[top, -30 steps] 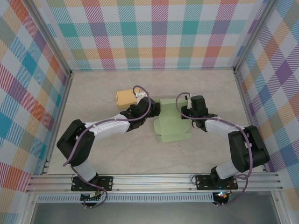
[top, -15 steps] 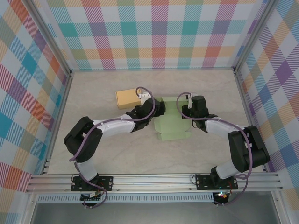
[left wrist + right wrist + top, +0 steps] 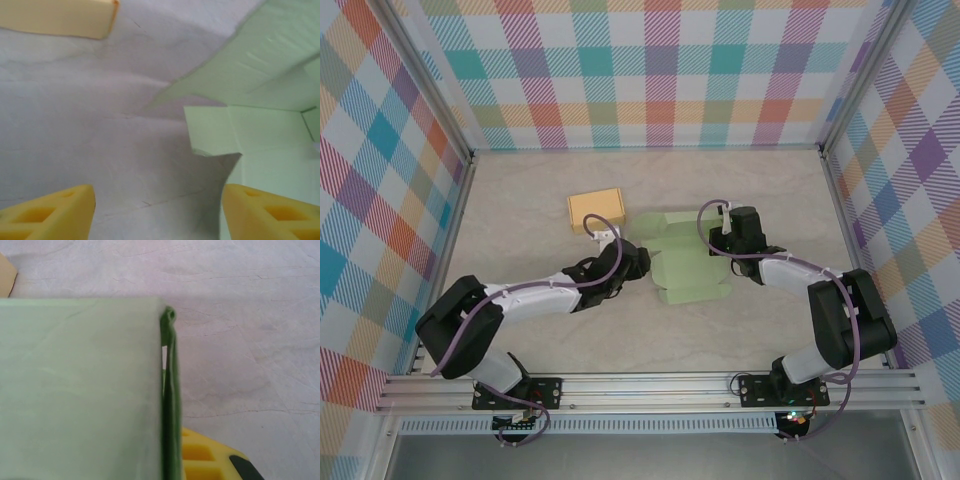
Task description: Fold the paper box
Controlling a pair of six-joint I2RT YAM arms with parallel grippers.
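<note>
Right wrist view, right fingers [image 3: 202,460] clamped on green paper box [image 3: 80,390], left fingers [image 3: 50,215] parted, empty

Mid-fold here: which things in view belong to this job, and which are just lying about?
Job:
- green paper box
- right gripper, shut on the box's right wall
- left gripper, open at the box's left flap

Lying about:
- tan box, back left of the green one
</note>
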